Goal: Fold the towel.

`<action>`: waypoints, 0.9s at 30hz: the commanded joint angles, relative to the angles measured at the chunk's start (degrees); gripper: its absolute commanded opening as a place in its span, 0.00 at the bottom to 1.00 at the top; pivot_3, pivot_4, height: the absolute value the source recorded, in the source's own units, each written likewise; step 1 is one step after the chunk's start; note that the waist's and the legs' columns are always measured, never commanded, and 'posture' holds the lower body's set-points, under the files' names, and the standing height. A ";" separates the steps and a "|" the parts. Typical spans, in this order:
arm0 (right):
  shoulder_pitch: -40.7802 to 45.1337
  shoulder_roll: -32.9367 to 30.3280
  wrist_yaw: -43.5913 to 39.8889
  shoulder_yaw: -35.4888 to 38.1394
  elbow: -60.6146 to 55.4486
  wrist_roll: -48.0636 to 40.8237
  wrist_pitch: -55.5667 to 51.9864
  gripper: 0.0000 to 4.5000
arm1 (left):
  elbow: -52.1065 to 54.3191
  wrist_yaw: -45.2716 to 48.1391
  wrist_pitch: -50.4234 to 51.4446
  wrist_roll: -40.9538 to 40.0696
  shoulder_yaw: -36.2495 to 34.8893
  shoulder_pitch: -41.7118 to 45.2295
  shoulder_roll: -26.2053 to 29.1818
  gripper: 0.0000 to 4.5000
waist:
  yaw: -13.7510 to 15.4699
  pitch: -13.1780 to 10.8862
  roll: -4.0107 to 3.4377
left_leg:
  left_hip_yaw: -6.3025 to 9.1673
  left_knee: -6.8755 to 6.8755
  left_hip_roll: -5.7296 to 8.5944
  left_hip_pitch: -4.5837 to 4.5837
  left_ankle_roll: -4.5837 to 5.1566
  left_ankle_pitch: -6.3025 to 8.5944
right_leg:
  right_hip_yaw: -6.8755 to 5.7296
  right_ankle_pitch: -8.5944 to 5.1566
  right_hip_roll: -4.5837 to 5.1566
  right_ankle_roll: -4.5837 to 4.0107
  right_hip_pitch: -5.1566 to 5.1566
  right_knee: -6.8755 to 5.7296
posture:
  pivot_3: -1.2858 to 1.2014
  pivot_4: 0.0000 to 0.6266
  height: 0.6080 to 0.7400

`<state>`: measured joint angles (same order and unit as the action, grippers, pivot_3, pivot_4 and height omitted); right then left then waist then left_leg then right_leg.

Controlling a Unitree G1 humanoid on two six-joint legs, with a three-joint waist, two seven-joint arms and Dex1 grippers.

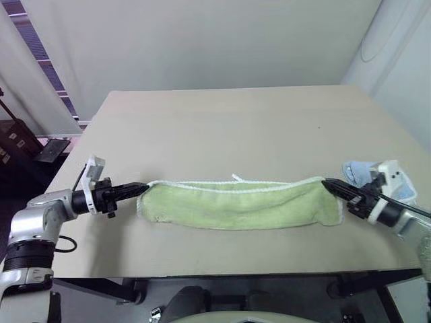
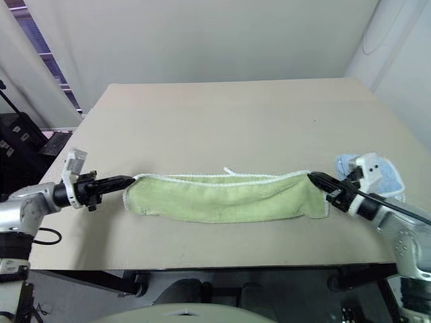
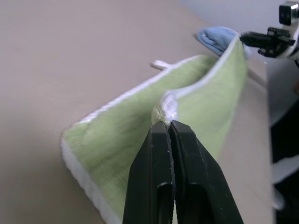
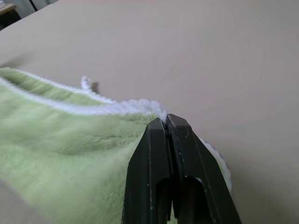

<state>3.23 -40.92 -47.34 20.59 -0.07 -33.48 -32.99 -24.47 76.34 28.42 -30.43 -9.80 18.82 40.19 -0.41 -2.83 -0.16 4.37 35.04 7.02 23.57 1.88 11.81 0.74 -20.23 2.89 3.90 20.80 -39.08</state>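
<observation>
The light-green towel (image 1: 236, 203) with white stitched edging hangs stretched between my two grippers near the front of the table, its lower part resting on the tabletop. A small white loop (image 1: 236, 177) sticks up from its top edge. My left gripper (image 1: 143, 186) is shut on the towel's left end. My right gripper (image 1: 327, 183) is shut on the right end. The left wrist view has the black fingers (image 3: 163, 154) pinching the white edge, and the right wrist view has the fingers (image 4: 167, 140) closed on the edging too.
The towel lies over a beige table (image 1: 236, 128). A smaller light-blue cloth (image 1: 357, 171) lies at the right edge, just behind my right wrist. The front edge of the table runs close below the towel. A white wall and curtains stand behind.
</observation>
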 commanded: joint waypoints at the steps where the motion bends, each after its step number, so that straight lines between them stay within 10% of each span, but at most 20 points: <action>1: 3.24 1.05 0.78 -0.60 3.31 1.61 2.55 0.00 | -2.22 -2.69 -2.03 0.57 -1.55 2.61 -0.90 0.00 | 0.03 0.00 0.00 | 0.00 0.02 0.00 0.00 -0.01 0.00 | 0.00 0.00 0.00 0.00 0.02 -0.05 | 0.52 0.00 1.00; 16: 13.52 5.45 3.64 -5.63 16.31 6.23 1.68 0.00 | -12.55 -2.95 -8.65 4.25 -0.18 7.30 -3.88 0.00 | -0.16 0.05 0.07 | 0.01 0.20 0.05 -0.11 -0.11 0.01 | 0.03 0.16 -0.01 0.14 -0.09 -0.13 | 0.52 0.00 1.00; 27: 14.95 4.45 6.13 -0.10 12.40 1.53 -5.05 0.77 | -13.41 -4.36 -8.84 4.99 -1.93 8.28 -3.43 0.78 | -0.22 0.05 0.06 | 0.01 0.19 0.04 -0.10 -0.16 0.03 | 0.04 0.16 -0.02 0.14 -0.06 -0.16 | 0.52 0.00 1.00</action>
<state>16.25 -34.94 -41.78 16.97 15.85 -29.15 -36.49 -38.15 72.87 21.18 -25.52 -9.97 25.50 35.48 -0.63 -2.78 -0.10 4.38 35.23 7.06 23.47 1.73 11.84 0.78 -20.07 2.87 4.04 20.74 -39.24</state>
